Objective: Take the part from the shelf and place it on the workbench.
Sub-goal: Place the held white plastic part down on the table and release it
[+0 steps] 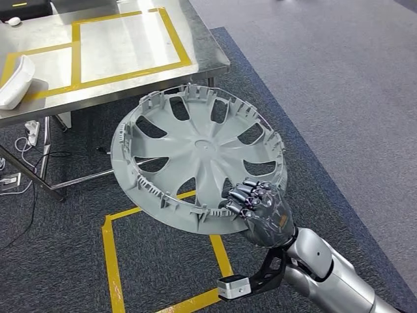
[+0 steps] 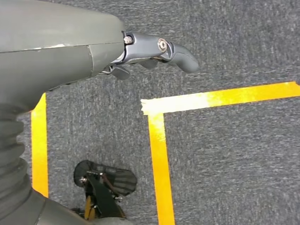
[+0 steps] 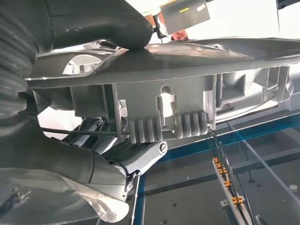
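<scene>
A pale grey part (image 1: 199, 156) is gripped by the dark metallic right hand (image 1: 259, 210) on a silver arm. The steel workbench (image 1: 206, 55) is marked with yellow tape rectangles (image 1: 126, 42); dark speckled carpet (image 1: 58, 261) carries yellow lines; a white object (image 1: 15, 81), possibly plastic, is seen far left

My right hand (image 1: 260, 212) holds the hubcap (image 1: 197, 160) over carpet, workbench (image 1: 98, 45) ahead-left; left hand (image 2: 155, 49) hangs above floor tape (image 2: 161, 154).
</scene>
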Tool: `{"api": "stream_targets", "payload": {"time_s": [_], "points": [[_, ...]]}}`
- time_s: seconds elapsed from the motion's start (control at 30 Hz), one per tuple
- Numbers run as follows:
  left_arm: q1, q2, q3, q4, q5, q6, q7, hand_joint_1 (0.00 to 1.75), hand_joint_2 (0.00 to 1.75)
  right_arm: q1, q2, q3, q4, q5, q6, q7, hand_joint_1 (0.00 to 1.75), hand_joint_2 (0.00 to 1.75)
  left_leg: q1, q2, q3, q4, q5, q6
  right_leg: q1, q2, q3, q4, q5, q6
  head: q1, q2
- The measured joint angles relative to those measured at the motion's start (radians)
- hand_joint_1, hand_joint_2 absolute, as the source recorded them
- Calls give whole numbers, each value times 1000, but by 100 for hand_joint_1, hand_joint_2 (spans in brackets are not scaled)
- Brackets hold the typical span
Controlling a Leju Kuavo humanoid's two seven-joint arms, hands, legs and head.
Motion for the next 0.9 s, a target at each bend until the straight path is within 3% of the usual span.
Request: {"api": "stream_targets", "payload": {"time_s": [0.07, 0.13, 0.17, 0.27, 0.3, 0.33, 0.4, 0.43, 0.5, 0.57, 0.6, 0.77, 0.9], "points": [[-1, 2, -5, 0, 0, 0, -13, 0, 175, 2, 0, -3, -1, -1, 0, -2, 175, 175, 0, 3, 9, -14, 2, 7, -2, 1, 8, -14, 3, 6, -1, 0], [-2, 3, -13, 1, 0, 0, -25, 0, 175, 5, 0, -10, -2, -2, 0, -3, 175, 175, 5, 10, 35, -52, 14, 18, 0, -15, 8, -9, -7, 12, 1, 0], [-2, 3, -15, 1, 0, 0, -27, 0, 175, 6, 0, -13, -3, -2, 0, -3, 175, 175, 8, 14, 47, -68, 19, 20, 1, -27, -7, 23, -25, 16, 3, 0], [-2, 6, -20, 5, 0, 4, -29, 0, 175, 8, 0, -16, -3, -4, 0, -5, 175, 175, 11, 28, 55, -68, 13, 16, -6, -50, -112, 206, -97, 35, 6, 0], [-2, 6, -22, 8, 0, 5, -29, 0, 175, 9, 0, -16, -3, -5, 0, -5, 175, 175, 13, 31, 55, -62, 7, 12, -10, -52, -133, 236, -96, 42, 6, 0], [-2, 7, -25, 10, 0, 6, -29, 0, 175, 11, 0, -16, -3, -5, 0, -6, 175, 175, 17, 32, 56, -55, -1, 7, -13, -54, -134, 226, -75, 49, 6, 0], [-2, 8, -29, 14, 0, 9, -30, 0, 175, 14, 0, -16, -2, -5, 1, -6, 175, 175, 26, 32, 57, -31, -22, -9, -22, -52, -85, 115, -8, 63, 6, 0], [-3, 11, -30, 15, 0, 11, -29, 0, 175, 15, 0, -16, -2, -5, 1, -6, 175, 175, 27, 31, 54, -16, -34, -18, -23, -47, -58, 64, 11, 64, 10, 0], [-2, 15, -32, 17, 1, 16, -29, 0, 175, 15, 0, -15, 0, -5, 1, -6, 175, 175, 25, 29, 46, 6, -49, -33, -23, -39, -35, 30, 12, 47, 12, 0], [-2, 18, -33, 20, 3, 20, -29, 0, 175, 16, 0, -16, 0, -4, 1, -6, 175, 175, 23, 30, 44, 9, -51, -38, -20, -40, -35, 38, 8, 22, 7, 0], [-3, 20, -33, 22, 3, 22, -28, 0, 175, 17, 0, -16, 0, -4, 1, -5, 175, 175, 24, 33, 48, 8, -52, -39, -20, -42, -34, 39, 6, 18, 4, 0], [-2, 26, -37, 27, 6, 37, -24, 0, 175, 19, 0, -17, 1, -1, 1, -1, 175, 175, 22, 40, 57, -1, -51, -27, -21, -46, -33, 38, 3, 11, 1, 0], [-3, 27, -40, 31, 10, 44, -20, 0, 175, 21, 0, -17, 1, 0, 2, -1, 175, 175, 22, 42, 57, -5, -49, -25, -15, -46, -33, 38, -1, 4, 1, 0]]}}
